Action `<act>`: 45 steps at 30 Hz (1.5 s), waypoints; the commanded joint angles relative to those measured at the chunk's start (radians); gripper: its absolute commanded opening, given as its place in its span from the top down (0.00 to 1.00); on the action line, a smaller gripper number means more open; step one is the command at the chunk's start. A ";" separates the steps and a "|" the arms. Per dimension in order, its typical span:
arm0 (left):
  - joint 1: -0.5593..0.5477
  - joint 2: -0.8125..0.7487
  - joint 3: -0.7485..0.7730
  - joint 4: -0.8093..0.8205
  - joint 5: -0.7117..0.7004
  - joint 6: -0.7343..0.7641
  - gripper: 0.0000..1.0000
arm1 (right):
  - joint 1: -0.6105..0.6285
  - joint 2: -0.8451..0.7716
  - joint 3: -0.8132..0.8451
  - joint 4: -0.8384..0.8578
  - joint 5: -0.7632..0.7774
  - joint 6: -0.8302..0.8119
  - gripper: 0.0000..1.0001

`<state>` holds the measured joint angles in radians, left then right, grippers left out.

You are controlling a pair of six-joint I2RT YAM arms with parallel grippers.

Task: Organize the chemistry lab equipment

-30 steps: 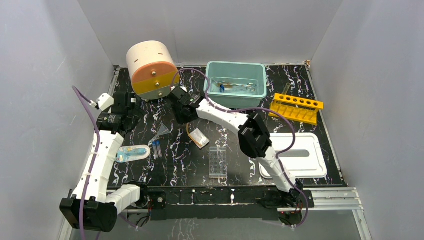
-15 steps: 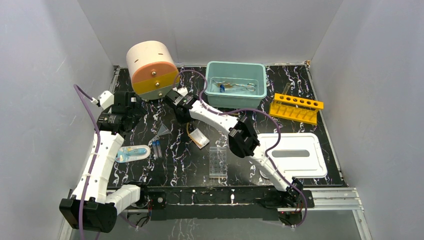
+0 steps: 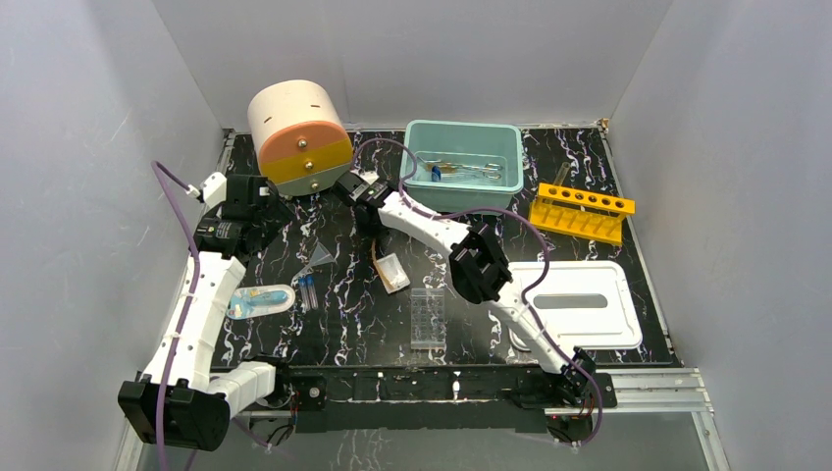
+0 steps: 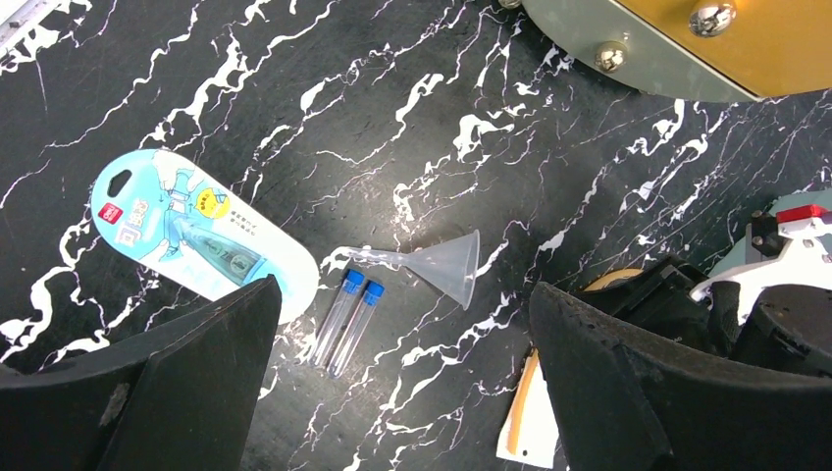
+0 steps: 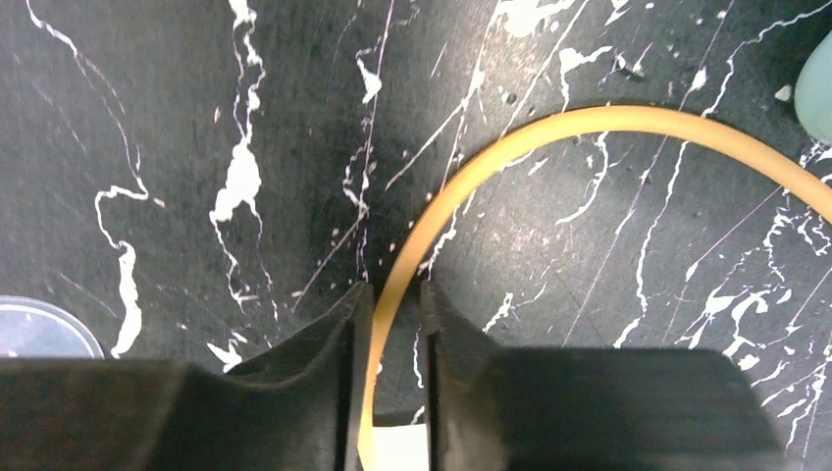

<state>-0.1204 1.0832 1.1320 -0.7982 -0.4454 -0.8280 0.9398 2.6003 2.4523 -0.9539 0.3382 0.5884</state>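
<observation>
My right gripper (image 3: 368, 224) is down on the mat over the tan-looped tag (image 3: 392, 272). In the right wrist view the tan loop (image 5: 589, 123) runs between its fingertips (image 5: 392, 304); the jaws stand narrow, the loop against the left finger with a slit left on the right. The clear funnel (image 4: 446, 267) and two blue-capped thin tubes (image 4: 348, 319) lie under my left gripper (image 4: 402, 373), which hangs wide open above them, holding nothing. The clear well plate (image 3: 428, 317) lies nearer the front. Metal tongs (image 3: 476, 172) and the blue-footed cylinder (image 3: 437, 172) are in the teal bin (image 3: 461, 196).
A blue carded packet (image 3: 260, 299) lies left of the tubes. The cream-and-orange drum (image 3: 299, 137) stands at the back left, close to both wrists. A yellow holed rack (image 3: 581, 211) and a white tray (image 3: 579, 304) are on the right.
The right gripper has shifted back and right to the tag's loop and its jaws have narrowed round it. The left arm has barely moved.
</observation>
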 commanded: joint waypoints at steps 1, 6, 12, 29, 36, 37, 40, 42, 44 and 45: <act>-0.002 -0.006 0.000 0.014 0.001 0.018 0.02 | -0.007 0.081 0.138 -0.088 0.052 0.007 0.75; -0.002 -0.006 -0.002 0.017 0.005 0.023 0.02 | -0.009 0.131 0.248 -0.140 0.052 -0.023 0.98; -0.003 -0.002 0.003 0.023 0.007 0.030 0.02 | -0.008 0.037 0.256 -0.054 -0.010 -0.095 1.00; -0.002 0.022 0.019 0.040 0.002 0.030 0.02 | -0.009 -0.657 -0.374 0.515 -0.063 -0.413 1.00; -0.002 0.065 0.047 0.059 0.028 0.031 0.02 | -0.010 -0.867 -0.506 0.702 -0.015 -0.580 1.00; -0.002 0.068 0.049 0.062 0.033 0.030 0.02 | -0.009 -0.880 -0.508 0.721 0.000 -0.603 1.00; -0.002 0.073 0.051 0.066 0.042 0.029 0.02 | -0.010 -0.900 -0.489 0.741 0.052 -0.693 1.00; -0.002 0.077 0.054 0.068 0.047 0.028 0.02 | -0.015 -0.907 -0.477 0.738 0.073 -0.751 1.00; -0.002 0.082 0.060 0.071 0.054 0.027 0.02 | -0.046 -0.918 -0.481 0.719 0.098 -0.787 1.00; -0.002 0.085 0.063 0.071 0.056 0.027 0.02 | -0.071 -0.932 -0.503 0.715 0.113 -0.800 1.00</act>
<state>-0.1204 1.1664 1.1545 -0.7326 -0.3946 -0.8040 0.9222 1.7287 1.9495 -0.2836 0.3847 -0.1234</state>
